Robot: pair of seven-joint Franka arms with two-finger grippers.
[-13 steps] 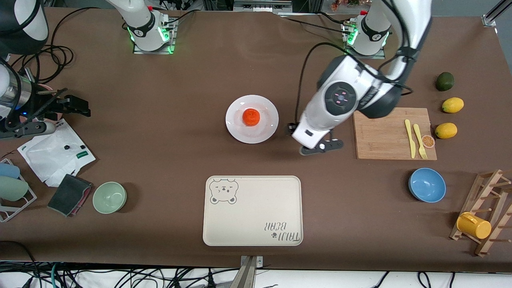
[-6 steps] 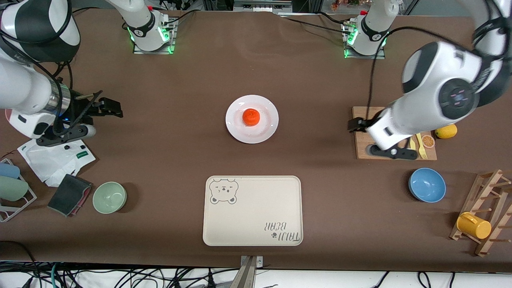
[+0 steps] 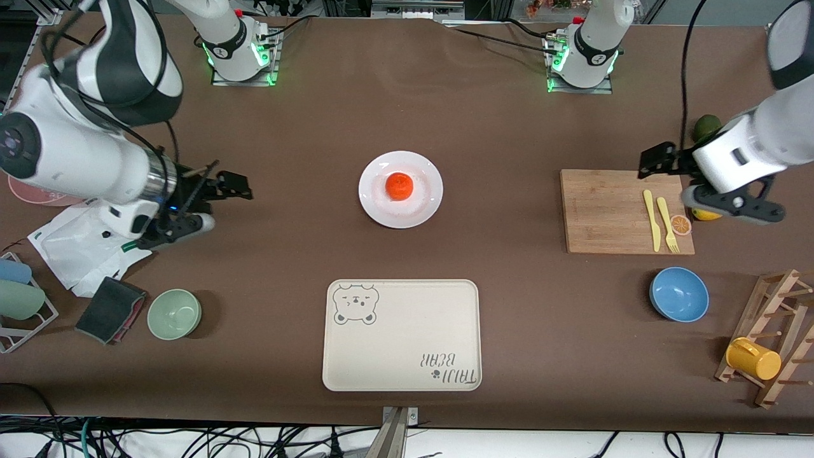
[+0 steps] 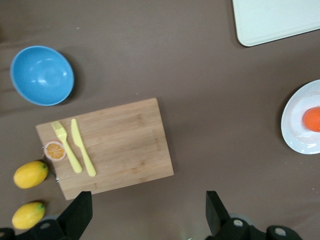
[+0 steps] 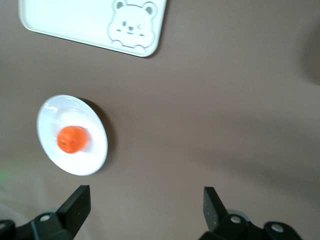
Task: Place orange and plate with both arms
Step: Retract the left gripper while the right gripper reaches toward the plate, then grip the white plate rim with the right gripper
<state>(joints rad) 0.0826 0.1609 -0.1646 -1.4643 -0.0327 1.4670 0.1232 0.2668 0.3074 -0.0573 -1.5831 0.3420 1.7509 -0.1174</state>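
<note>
The orange [image 3: 399, 186] sits in the middle of the white plate [image 3: 381, 213] at the table's centre. My left gripper [image 3: 658, 161] hangs open and empty over the far corner of the cutting board, well away from the plate toward the left arm's end. In the left wrist view the plate [image 4: 300, 135] and orange [image 4: 313, 119] show at the edge, apart from that gripper [image 4: 147, 216]. My right gripper [image 3: 230, 185] is open and empty over bare table, between the plate and the right arm's end. The right wrist view shows gripper [image 5: 145, 207], plate [image 5: 86, 161] and orange [image 5: 72, 138].
A cream bear tray [image 3: 400, 334] lies nearer the camera than the plate. The cutting board [image 3: 604, 213] carries a yellow knife, fork and orange slice [image 3: 681, 224]. A blue bowl [image 3: 679, 294], mug rack [image 3: 763, 343], green bowl [image 3: 174, 313], white bag [image 3: 76, 248] and dark cloth [image 3: 108, 310] are also there.
The left arm swung from beside the plate out to the cutting board's end. The right gripper moved in from the table's end toward the plate. Plate and orange stayed put.
</note>
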